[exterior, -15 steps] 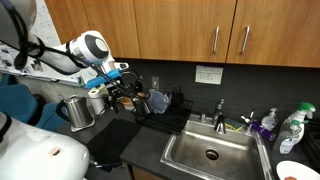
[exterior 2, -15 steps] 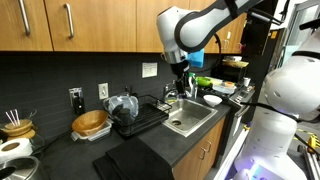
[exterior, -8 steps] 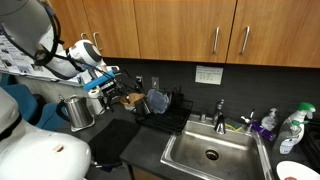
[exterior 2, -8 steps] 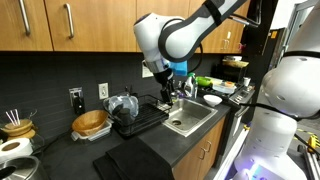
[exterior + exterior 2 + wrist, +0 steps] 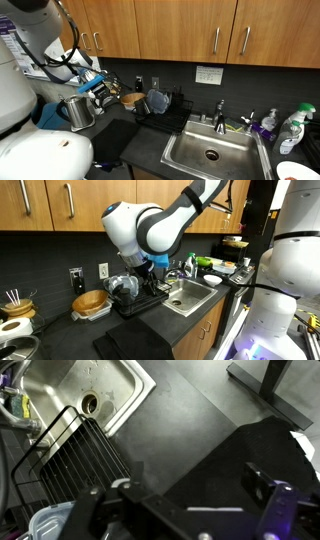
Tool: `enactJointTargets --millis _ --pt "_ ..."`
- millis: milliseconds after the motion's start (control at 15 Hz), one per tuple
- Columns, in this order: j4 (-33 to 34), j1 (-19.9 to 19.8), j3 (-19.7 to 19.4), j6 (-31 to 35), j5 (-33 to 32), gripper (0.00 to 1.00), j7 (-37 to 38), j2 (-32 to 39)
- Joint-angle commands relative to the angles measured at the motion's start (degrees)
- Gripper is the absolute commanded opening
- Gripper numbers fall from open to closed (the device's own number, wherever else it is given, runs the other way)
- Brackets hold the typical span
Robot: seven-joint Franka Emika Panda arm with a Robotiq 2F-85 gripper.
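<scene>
Pincer (image 5: pixel 101 90) hangs released in the air left of the dish rack (image 5: pixel 166 110). In the wrist view its fingers (image 5: pixel 108 502) stand wide apart with nothing between them. Furthest left of the rack in an exterior view, a metal pitcher (image 5: pixel 79 111) stands on the bench (image 5: pixel 150 152), left of the pincer. A dark mat (image 5: pixel 114 141) lies flat on the bench left of the rack and in front of the pitcher, and the wrist view shows it directly under the pincer. A wooden bowl (image 5: pixel 131 100) sits just beside the rack's left end. Right of the rack comes the sink (image 5: pixel 211 151) with its faucet (image 5: pixel 220 112), and further right stands a spray bottle (image 5: pixel 292 128).
</scene>
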Motion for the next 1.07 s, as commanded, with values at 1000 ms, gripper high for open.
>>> enactJointTargets --millis 1000 --pt "4.1 6.3 0.3 13.1 -7.6 1.0 -0.1 5.5"
